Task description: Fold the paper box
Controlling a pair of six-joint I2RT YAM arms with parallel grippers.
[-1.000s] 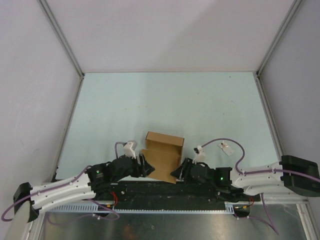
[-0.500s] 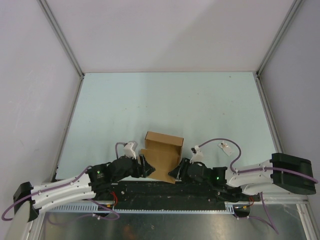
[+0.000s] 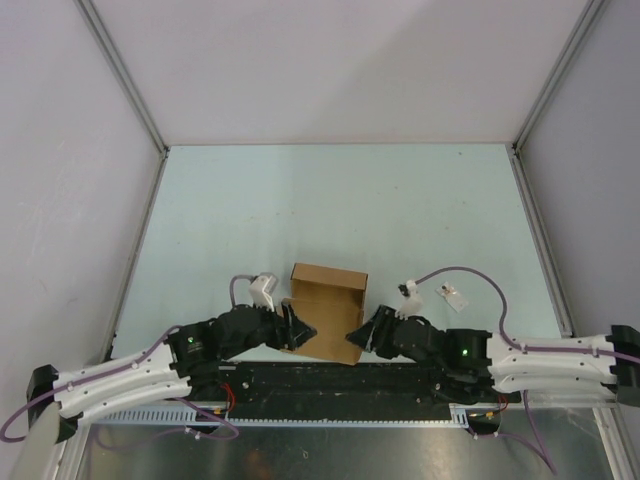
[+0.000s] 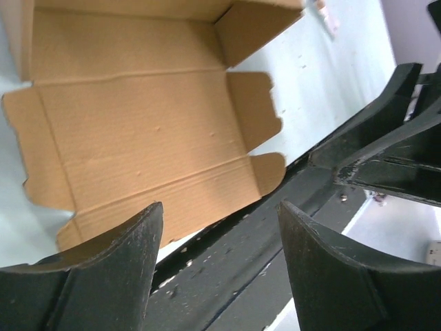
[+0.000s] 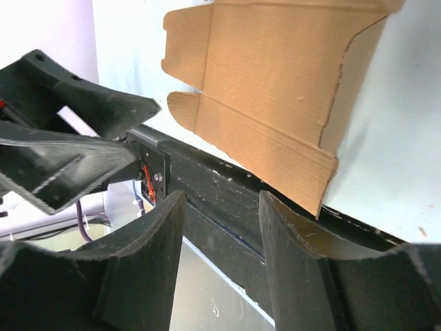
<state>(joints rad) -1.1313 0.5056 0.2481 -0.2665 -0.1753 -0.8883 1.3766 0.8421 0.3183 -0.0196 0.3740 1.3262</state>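
Half-folded paper box (image 3: 328,308) at the table's (image 3: 330,200) near edge, between my two grippers.
Left gripper (image 4: 219,210) gapes beside its left flap, gripping nothing; right gripper (image 5: 222,196) likewise parted at its right corner.

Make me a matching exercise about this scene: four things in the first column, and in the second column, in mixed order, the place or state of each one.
Column 1
1. paper box
2. left gripper
3. right gripper
4. small white packet

Column 2
A. open, at the box's right near corner
B. lies on the table, right of the box, apart from it
C. open, at the box's left side
D. brown, far wall raised, near flaps flat

Pairs: 1-D, 2-C, 3-A, 4-B
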